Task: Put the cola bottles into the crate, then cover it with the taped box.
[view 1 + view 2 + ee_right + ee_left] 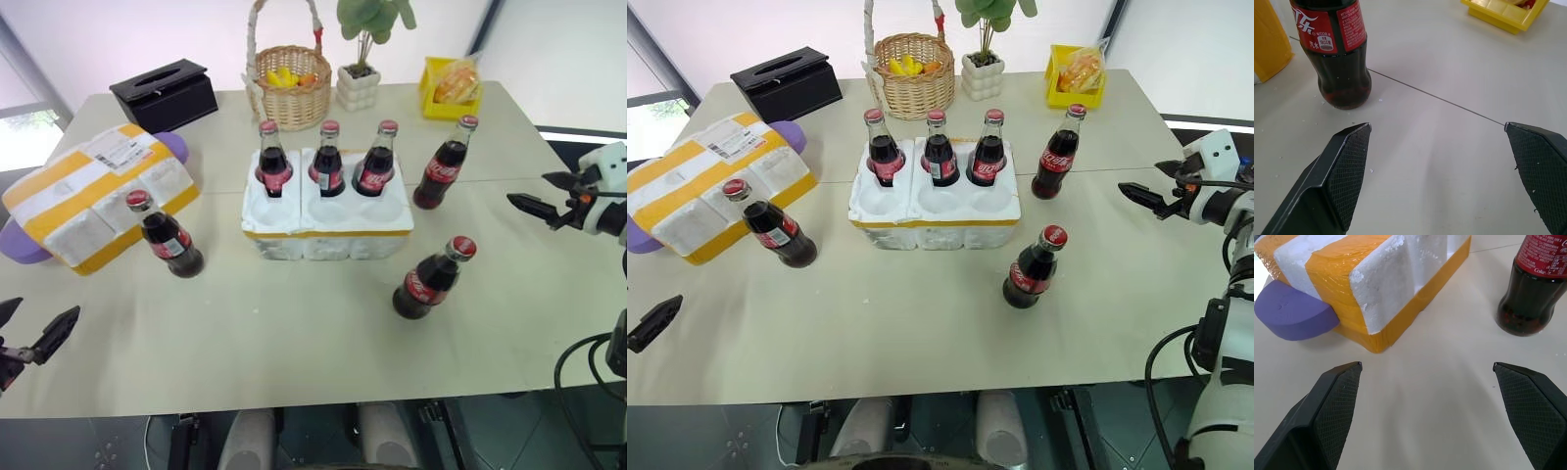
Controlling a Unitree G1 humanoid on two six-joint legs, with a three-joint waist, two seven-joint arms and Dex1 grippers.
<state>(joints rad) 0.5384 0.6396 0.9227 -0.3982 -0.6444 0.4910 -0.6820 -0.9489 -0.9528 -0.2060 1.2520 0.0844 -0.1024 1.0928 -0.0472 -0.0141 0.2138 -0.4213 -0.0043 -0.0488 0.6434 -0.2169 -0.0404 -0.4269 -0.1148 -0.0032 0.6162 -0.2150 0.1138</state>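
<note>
Three cola bottles stand seated in the back row of wells of the crate, leaving its three front wells empty. Three more cola bottles wait loose on the table: one upright just off the crate's right rear corner, one near its front right corner, and one to the crate's left, just beside the taped box. That box lies well to the left of the crate, resting partly on a purple pad, its label facing up.

Loading looks half done, so the covering step is still some way off. The right gripper hangs to the right of the crate with its fingers spread wide and nothing between them; in its wrist view the rear-corner bottle stands just ahead. The left gripper sits low, to the crate's front left, likewise spread and empty, facing the bottle by the taped box.

Next, I judge, either arm must reach forward, straddle a bottle's body, pinch it and lift it upright into a front well.
</note>
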